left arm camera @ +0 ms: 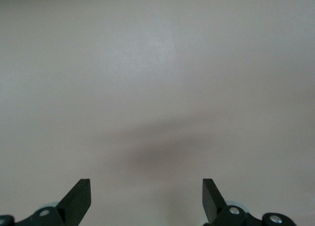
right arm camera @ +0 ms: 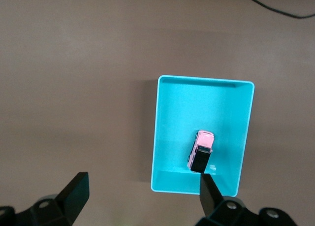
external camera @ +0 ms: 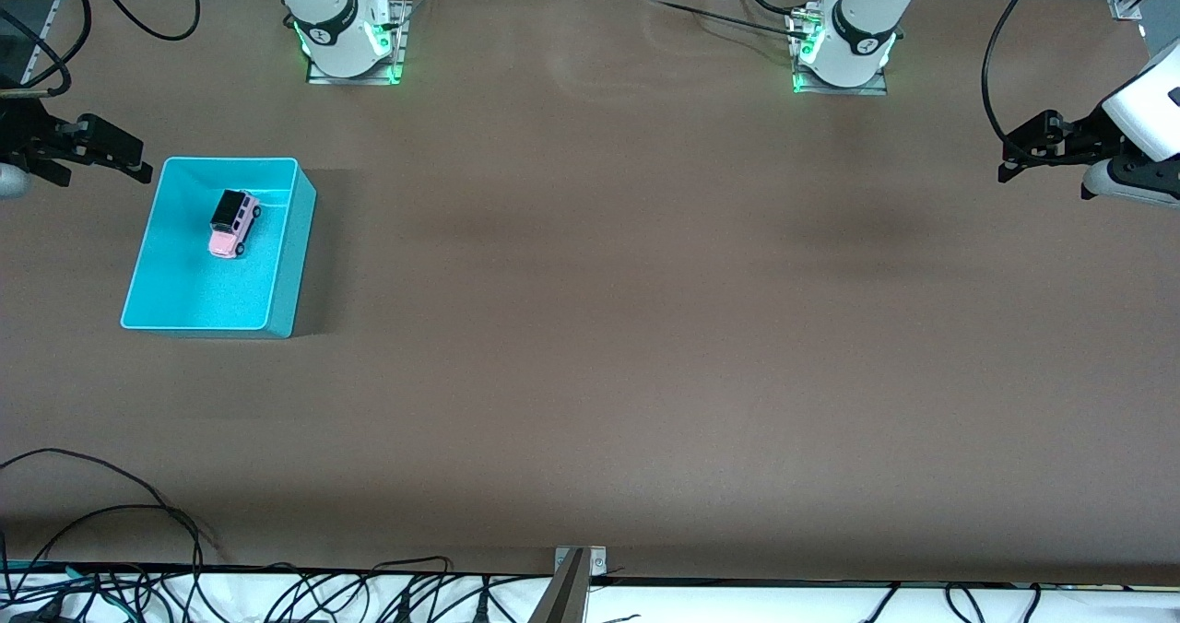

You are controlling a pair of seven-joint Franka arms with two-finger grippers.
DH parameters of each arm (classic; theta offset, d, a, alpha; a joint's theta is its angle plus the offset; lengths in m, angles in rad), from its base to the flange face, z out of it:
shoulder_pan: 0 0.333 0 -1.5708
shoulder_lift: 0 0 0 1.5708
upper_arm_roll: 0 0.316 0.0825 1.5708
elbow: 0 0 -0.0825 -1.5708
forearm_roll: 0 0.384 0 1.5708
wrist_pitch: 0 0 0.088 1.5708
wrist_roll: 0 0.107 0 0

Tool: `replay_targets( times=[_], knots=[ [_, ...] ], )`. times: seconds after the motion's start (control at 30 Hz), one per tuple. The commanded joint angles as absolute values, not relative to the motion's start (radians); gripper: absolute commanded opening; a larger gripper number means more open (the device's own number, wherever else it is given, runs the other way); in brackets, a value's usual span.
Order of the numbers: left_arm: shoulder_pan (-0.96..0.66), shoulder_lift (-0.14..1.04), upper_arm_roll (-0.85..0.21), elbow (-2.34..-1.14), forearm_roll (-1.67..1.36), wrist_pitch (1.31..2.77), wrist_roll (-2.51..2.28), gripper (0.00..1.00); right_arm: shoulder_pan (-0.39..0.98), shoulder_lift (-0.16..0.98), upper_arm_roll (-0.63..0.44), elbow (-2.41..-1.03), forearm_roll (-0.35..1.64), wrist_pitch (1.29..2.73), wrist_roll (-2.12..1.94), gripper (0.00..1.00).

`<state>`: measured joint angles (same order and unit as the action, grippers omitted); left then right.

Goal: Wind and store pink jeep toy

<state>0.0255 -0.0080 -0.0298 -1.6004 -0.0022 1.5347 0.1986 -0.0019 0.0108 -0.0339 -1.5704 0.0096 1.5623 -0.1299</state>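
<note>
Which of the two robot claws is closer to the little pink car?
The right arm's end effector, beside the turquoise plastic bin holding the pink jeep toy.

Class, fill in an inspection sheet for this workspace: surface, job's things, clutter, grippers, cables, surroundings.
Surface: brown table, mostly bare.
Job's things: pink jeep on its wheels inside the turquoise bin, toward the right arm's end.
Clutter: nothing seen.
Grippers: right gripper open, empty, above the table beside the bin; left gripper open, empty, over the left arm's end of the table.
Cables: black cables along the table's edge nearest the front camera; more by the arm bases.
Surroundings: metal framing by the bases.
</note>
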Motion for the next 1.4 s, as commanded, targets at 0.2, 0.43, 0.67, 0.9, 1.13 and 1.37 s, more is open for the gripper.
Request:
replay_targets(
  times=[0.2,0.43,0.67,0.9,1.13,1.37],
  knots=[
    [0.029,-0.023,-0.034,-1.603,0.015,1.529,0.198,1.00,-0.011,-0.018,-0.057,-1.568,0.003,1.557,-0.161,1.00],
    [0.029,-0.023,-0.034,-1.603,0.015,1.529,0.198,1.00,-0.011,-0.014,-0.051,-1.546,0.005,1.554,-0.153,1.00],
    [0.029,-0.023,-0.034,-1.603,0.017,1.529,0.198,1.00,-0.011,-0.014,-0.048,-1.543,0.017,1.557,-0.143,1.00],
    [0.029,-0.023,-0.034,-1.603,0.017,1.529,0.198,1.00,-0.011,-0.005,-0.052,-1.528,0.021,1.552,-0.158,1.00],
    [0.029,-0.023,-0.032,-1.603,0.017,1.529,0.198,1.00,-0.009,-0.008,-0.041,-1.516,0.020,1.554,-0.158,1.00],
    [0.029,-0.023,-0.032,-1.603,0.017,1.529,0.198,1.00,-0.009,-0.006,-0.041,-1.493,0.018,1.552,-0.159,1.00]
  ],
)
